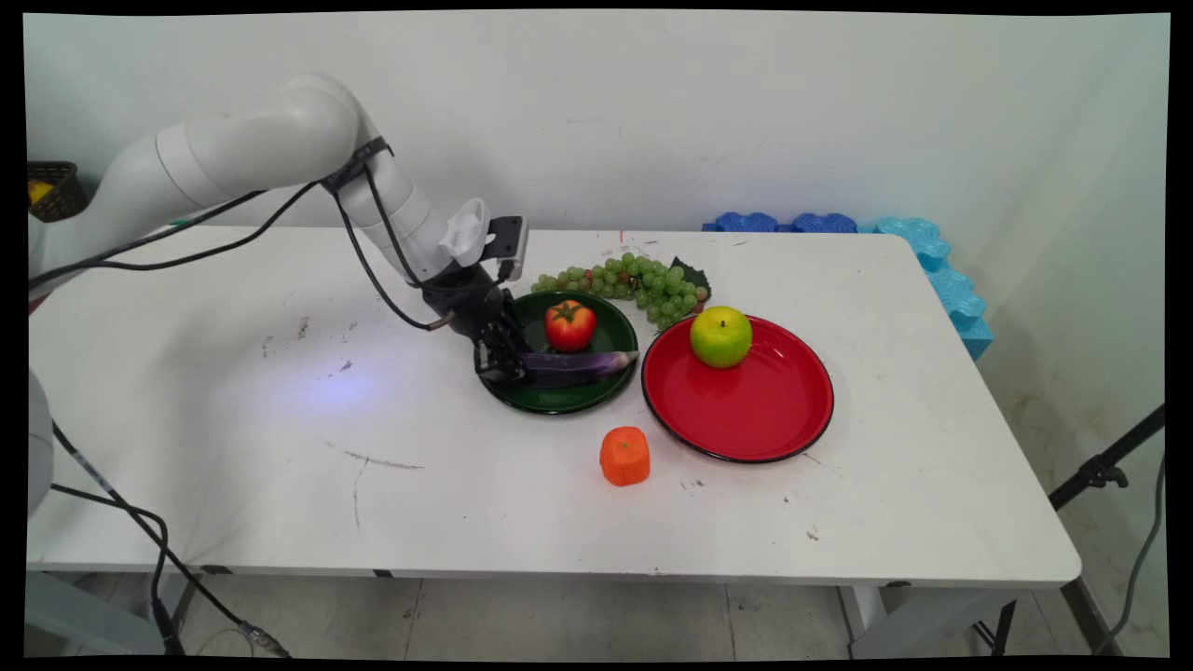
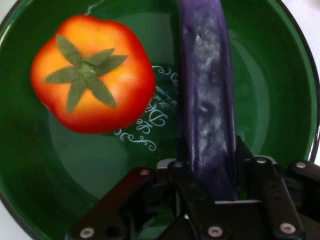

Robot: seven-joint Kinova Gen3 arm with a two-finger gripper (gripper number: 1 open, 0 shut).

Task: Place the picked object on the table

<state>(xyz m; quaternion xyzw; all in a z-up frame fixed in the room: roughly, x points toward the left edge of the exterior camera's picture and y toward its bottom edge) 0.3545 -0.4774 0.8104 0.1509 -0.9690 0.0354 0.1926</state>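
On the white surface two plates and several pieces of fruit and vegetable are seen, and the count is given from left to right. At the far left edge, behind the surface, one dark basket with something yellow in it is partly visible. Further right the black tool is lowered over the left rim of one green plate. In the hand view the tool is closed on one purple eggplant, whose near end is held between the two fingers, one on each side. In the main view this eggplant lies across the green plate, and its far end reaches to the right rim. One red tomato with a green stem stands on the same plate, just behind the eggplant; in the hand view the tomato is apart from the eggplant, and white lettering is seen on the plate between them. Behind the green plate one bunch of green grapes lies on the surface. In front, one orange fruit stands alone on the surface. To the right one red plate is placed, just beside the green one, and one green apple rests on its back part. At the far right some blue foam pieces are seen along the edge of the surface.
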